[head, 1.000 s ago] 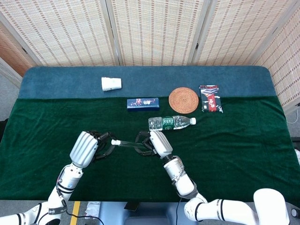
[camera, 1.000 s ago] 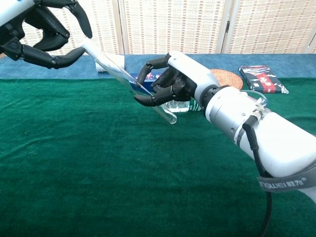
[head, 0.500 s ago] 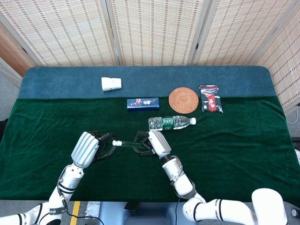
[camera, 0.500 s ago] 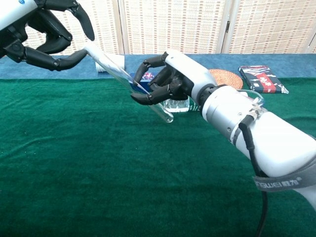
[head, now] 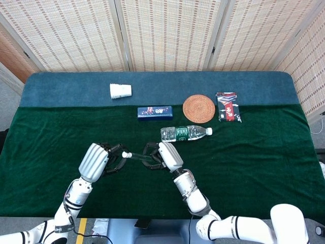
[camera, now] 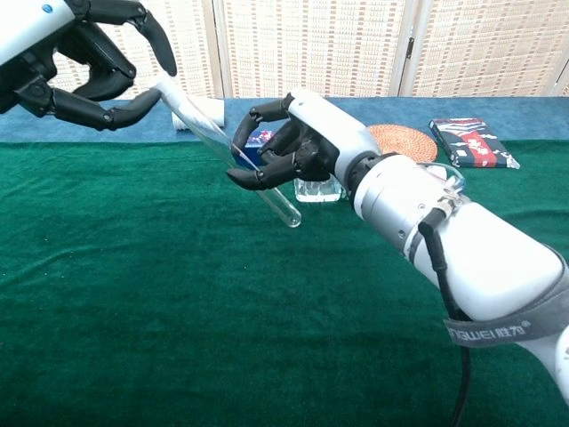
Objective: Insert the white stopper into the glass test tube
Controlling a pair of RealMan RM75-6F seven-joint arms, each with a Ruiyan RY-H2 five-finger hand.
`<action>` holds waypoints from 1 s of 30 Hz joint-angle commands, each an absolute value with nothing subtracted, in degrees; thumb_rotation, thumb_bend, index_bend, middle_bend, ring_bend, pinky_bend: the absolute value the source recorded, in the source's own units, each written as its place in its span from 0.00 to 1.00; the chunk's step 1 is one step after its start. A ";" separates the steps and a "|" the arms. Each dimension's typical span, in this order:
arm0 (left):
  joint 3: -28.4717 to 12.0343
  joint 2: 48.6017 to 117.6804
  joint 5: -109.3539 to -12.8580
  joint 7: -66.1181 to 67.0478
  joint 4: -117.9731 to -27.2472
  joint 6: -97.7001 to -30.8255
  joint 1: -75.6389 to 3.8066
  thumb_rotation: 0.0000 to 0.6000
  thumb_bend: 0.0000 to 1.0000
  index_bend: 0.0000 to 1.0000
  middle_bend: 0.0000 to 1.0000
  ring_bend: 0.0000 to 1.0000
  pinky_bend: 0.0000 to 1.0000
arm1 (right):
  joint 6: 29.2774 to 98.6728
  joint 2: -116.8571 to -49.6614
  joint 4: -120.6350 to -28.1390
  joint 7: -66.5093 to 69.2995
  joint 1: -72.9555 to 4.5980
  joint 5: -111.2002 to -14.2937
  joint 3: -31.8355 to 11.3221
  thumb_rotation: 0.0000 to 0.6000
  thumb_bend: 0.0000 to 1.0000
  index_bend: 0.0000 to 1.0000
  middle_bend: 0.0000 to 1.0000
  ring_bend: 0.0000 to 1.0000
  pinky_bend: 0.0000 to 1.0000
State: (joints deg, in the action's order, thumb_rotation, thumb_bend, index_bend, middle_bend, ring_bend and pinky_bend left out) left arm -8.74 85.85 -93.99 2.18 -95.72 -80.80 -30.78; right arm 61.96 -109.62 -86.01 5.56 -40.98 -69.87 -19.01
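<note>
Glass tube (camera: pixel 240 158) slants across centre frame above the green cloth (camera: pixel 178 338), gripped mid-length in my right hand (camera: pixel 298 147). My left hand (camera: pixel 84 58), upper left, pinches the white stopper (camera: pixel 167 89) at the tube's mouth. Behind lies a bottle (head: pixel 185 133).

Left robot hand (camera: pixel 84 62) and right robot hand (camera: pixel 298 147) face each other, fingers curled

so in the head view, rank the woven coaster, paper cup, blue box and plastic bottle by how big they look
Largest to smallest:
1. plastic bottle, the longest
2. woven coaster
3. blue box, too close to the coaster to be sure
4. paper cup
</note>
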 commanded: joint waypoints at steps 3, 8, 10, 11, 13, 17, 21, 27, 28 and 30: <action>-8.73 85.55 -93.60 2.44 -95.74 -80.45 -30.74 1.00 0.47 0.59 0.98 0.85 0.80 | 62.06 -109.51 -85.95 5.21 -40.92 -69.78 -18.95 1.00 0.68 0.84 1.00 1.00 1.00; -8.19 83.56 -92.05 3.50 -97.04 -78.17 -30.73 1.00 0.42 0.24 0.85 0.64 0.72 | 61.87 -108.46 -85.94 1.56 -40.79 -68.21 -18.71 1.00 0.68 0.84 1.00 1.00 1.00; -7.97 82.65 -91.41 3.71 -97.57 -77.28 -30.71 1.00 0.37 0.10 0.60 0.36 0.49 | 61.70 -107.73 -86.35 -0.73 -40.78 -67.09 -18.72 1.00 0.69 0.84 1.00 1.00 1.00; -7.89 82.04 -90.99 3.66 -97.94 -76.70 -30.73 1.00 0.35 0.06 0.47 0.24 0.36 | 61.61 -107.15 -86.70 -2.25 -40.77 -66.40 -18.70 1.00 0.68 0.84 1.00 1.00 1.00; -7.63 81.03 -90.53 3.44 -98.42 -75.73 -30.80 1.00 0.33 0.04 0.33 0.11 0.21 | 61.45 -106.20 -87.00 -4.69 -40.81 -65.61 -18.45 1.00 0.68 0.84 1.00 1.00 1.00; -7.20 79.08 -89.87 3.24 -98.64 -74.41 -30.76 1.00 0.31 0.02 0.25 0.03 0.11 | 60.93 -104.43 -86.38 -10.83 -41.17 -63.65 -17.50 1.00 0.69 0.84 1.00 1.00 1.00; -6.82 77.90 -88.74 4.04 -98.44 -73.66 -30.34 1.00 0.31 0.02 0.24 0.03 0.08 | 60.48 -104.14 -84.68 -15.49 -41.71 -62.12 -16.39 1.00 0.69 0.84 1.00 1.00 1.00; -6.51 77.37 -88.32 6.63 -97.36 -74.78 -29.23 1.00 0.31 0.02 0.23 0.02 0.05 | 59.52 -105.52 -80.28 -20.37 -42.19 -60.31 -14.02 1.00 0.68 0.74 1.00 1.00 1.00; -6.48 77.23 -88.14 6.99 -97.25 -74.92 -29.02 1.00 0.31 0.02 0.23 0.02 0.04 | 59.49 -105.81 -79.60 -20.60 -42.15 -60.37 -13.67 1.00 0.69 0.68 1.00 1.00 1.00; -6.40 76.96 -87.83 7.20 -97.22 -74.94 -28.76 1.00 0.31 0.02 0.23 0.02 0.04 | 59.55 -106.23 -78.57 -20.88 -42.07 -60.62 -13.17 1.00 0.68 0.58 1.00 1.00 1.00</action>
